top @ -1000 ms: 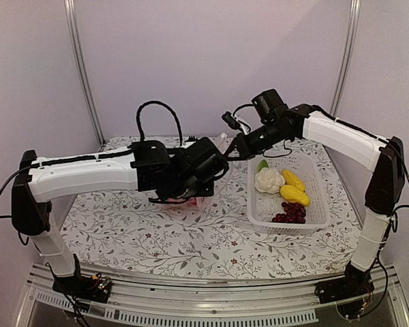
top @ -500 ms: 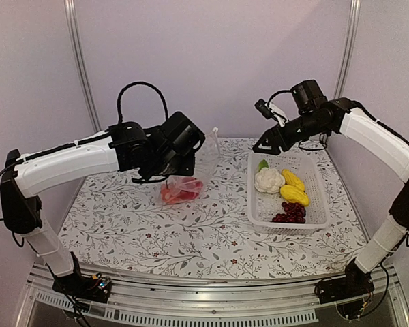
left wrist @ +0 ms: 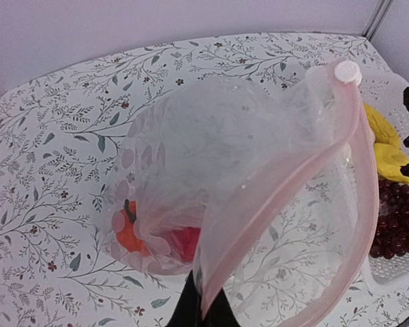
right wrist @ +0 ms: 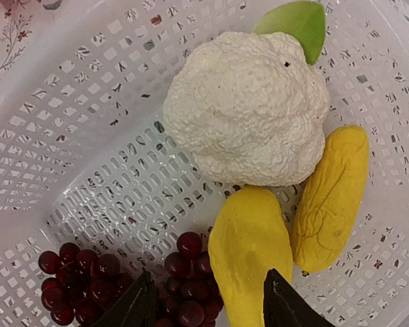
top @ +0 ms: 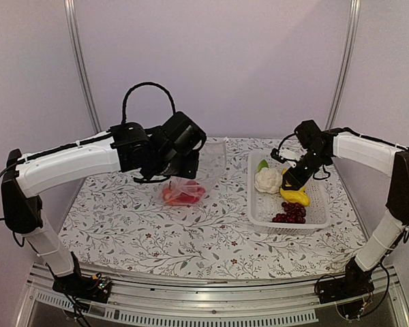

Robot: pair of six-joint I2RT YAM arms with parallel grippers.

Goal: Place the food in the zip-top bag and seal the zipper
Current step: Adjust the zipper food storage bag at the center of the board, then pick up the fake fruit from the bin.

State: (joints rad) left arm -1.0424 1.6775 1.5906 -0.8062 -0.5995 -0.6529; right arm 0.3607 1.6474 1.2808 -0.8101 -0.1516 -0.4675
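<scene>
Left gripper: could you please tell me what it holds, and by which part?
The left gripper holds the zip-top bag, pinched by its zipper at the mouth edge.

No words, labels, brand marks or numbers can be read in any view. The zip-top bag [left wrist: 259,136] and the white mesh basket [right wrist: 88,136] carry none (plain plastic, both), and the tablecloth [top: 123,231] bears only printed leaves and small flowers.
</scene>
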